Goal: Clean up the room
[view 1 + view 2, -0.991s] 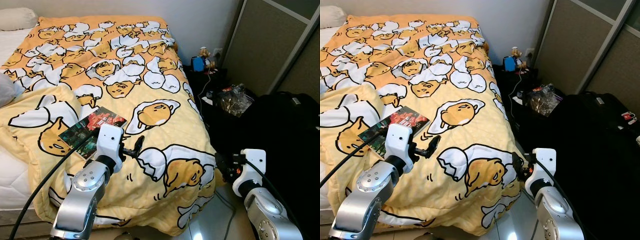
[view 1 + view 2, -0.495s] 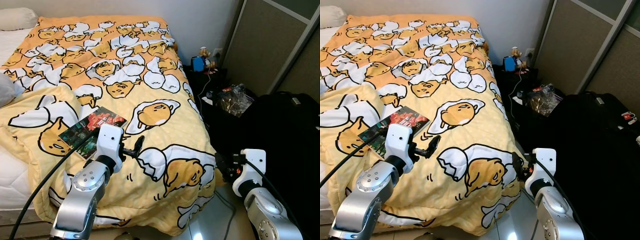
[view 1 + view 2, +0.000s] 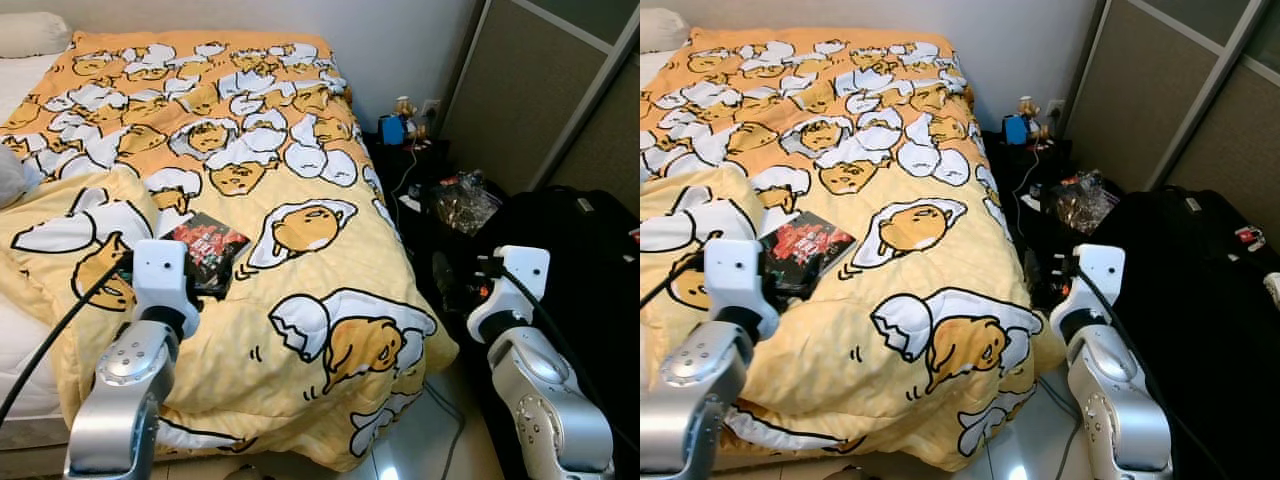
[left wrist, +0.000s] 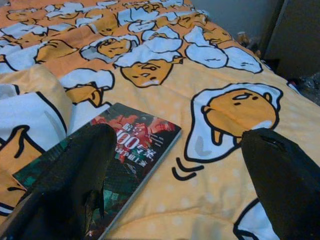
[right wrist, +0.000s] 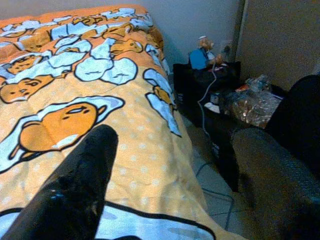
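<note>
A bed fills the left and centre of the head views, covered by a yellow-orange duvet (image 3: 300, 200) printed with white and yellow egg characters; a strip of white mattress (image 3: 22, 345) shows at the lower left and a pillow (image 3: 35, 35) at the upper left corner. To the right of the bed, a black suitcase (image 3: 575, 240) takes up the right side of the frame below a grey-brown sliding panel (image 3: 545, 90). Between bed and suitcase, in the upper right of centre, stands a low dark side table (image 3: 415, 160) with a small blue object and a figurine (image 3: 400, 120) on top, a white cable (image 3: 405, 180) trailing down from it, and a crinkled clear bag (image 3: 462, 198) just beside it.

The book (image 3: 205, 250), dark-covered with red and green print, lies flat on the duvet left of centre. The left gripper (image 4: 175, 165) is right at it: in the left wrist view the fingers (image 4: 75, 175) are spread wide apart, holding nothing, with one finger over the book's near end and the other out over bare duvet. In the left eye view the white wrist block covers the book's lower left part.

The right gripper (image 5: 170, 185) hangs at the lower right, off the bed's edge, well apart from the book, its fingers likewise spread and empty.
</note>
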Controlling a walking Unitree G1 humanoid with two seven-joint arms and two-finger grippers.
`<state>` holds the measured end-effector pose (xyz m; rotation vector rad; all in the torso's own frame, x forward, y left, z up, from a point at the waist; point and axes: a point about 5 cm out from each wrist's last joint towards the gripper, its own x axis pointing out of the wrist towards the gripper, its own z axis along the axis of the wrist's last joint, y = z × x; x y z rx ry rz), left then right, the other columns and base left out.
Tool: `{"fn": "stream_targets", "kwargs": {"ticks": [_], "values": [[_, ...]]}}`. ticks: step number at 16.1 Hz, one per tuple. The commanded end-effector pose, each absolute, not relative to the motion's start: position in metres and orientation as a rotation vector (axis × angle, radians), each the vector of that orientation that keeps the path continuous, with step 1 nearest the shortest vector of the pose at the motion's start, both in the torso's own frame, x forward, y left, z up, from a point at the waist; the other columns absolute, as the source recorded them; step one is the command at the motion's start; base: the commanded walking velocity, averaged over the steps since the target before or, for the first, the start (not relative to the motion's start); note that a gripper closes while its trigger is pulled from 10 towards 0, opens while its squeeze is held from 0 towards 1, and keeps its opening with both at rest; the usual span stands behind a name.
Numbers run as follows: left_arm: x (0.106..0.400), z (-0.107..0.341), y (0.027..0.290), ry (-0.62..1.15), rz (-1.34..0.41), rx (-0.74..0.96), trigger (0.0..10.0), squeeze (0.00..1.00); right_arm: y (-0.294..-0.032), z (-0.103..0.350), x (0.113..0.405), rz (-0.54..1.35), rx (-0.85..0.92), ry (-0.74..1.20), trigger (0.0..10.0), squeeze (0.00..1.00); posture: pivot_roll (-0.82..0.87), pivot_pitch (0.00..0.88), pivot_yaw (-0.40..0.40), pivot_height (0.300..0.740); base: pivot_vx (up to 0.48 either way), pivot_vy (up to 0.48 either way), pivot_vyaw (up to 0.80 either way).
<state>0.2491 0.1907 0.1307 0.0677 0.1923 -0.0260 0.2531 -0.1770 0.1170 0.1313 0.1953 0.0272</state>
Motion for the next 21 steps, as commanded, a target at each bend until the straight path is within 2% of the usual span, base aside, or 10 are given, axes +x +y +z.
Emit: {"fn": "stream_targets", "kwargs": {"ticks": [1,2,3,4,5,6,8,12,21], "values": [[0.253,0.140,0.193,0.158,-0.017,0.073,10.0,1.00,-0.182,0.124,0.257,0.018,0.088,0.169,10.0,1.00,0.01,0.000,-0.010,0.740,0.000,0.000,0.00],[0.257,0.144,0.192,0.150,-0.037,0.089,10.0,1.00,-0.184,0.125,0.258,0.009,0.065,0.165,10.0,1.00,0.02,0.000,-0.005,0.740,0.000,0.000,0.00],[0.264,0.157,0.185,0.070,-0.080,0.126,10.0,1.00,-0.183,0.122,0.259,-0.019,0.061,0.137,10.0,1.00,0.02,0.000,0.020,0.740,0.000,0.000,0.00],[0.268,0.161,0.182,0.041,-0.085,0.133,10.0,1.00,-0.179,0.123,0.258,-0.010,0.114,0.102,10.0,0.00,0.01,0.000,0.035,0.740,0.000,0.000,0.00],[0.269,0.158,0.181,0.074,-0.099,0.188,10.0,0.93,-0.172,0.122,0.254,0.055,0.174,0.116,10.0,0.00,-0.01,0.000,0.067,0.740,0.000,0.000,0.00],[0.268,0.151,0.176,0.131,-0.149,0.157,10.0,0.00,-0.171,0.119,0.249,0.047,0.214,0.130,10.0,0.00,-0.02,0.000,0.081,0.740,0.000,0.000,0.00],[0.269,0.149,0.174,0.125,-0.151,0.177,10.0,0.00,-0.167,0.113,0.246,0.093,0.213,0.165,10.0,0.00,-0.02,0.000,0.075,0.740,0.000,0.000,0.00],[0.264,0.146,0.175,0.140,-0.146,0.192,10.0,0.00,-0.162,0.115,0.250,0.137,0.171,0.161,10.0,0.00,0.00,0.000,0.048,0.740,0.000,0.324,0.00],[0.268,0.145,0.174,0.151,-0.145,0.164,10.0,0.00,-0.160,0.116,0.252,0.139,0.209,0.171,10.0,0.00,-0.02,0.000,0.059,0.740,0.000,0.376,0.00]]}}
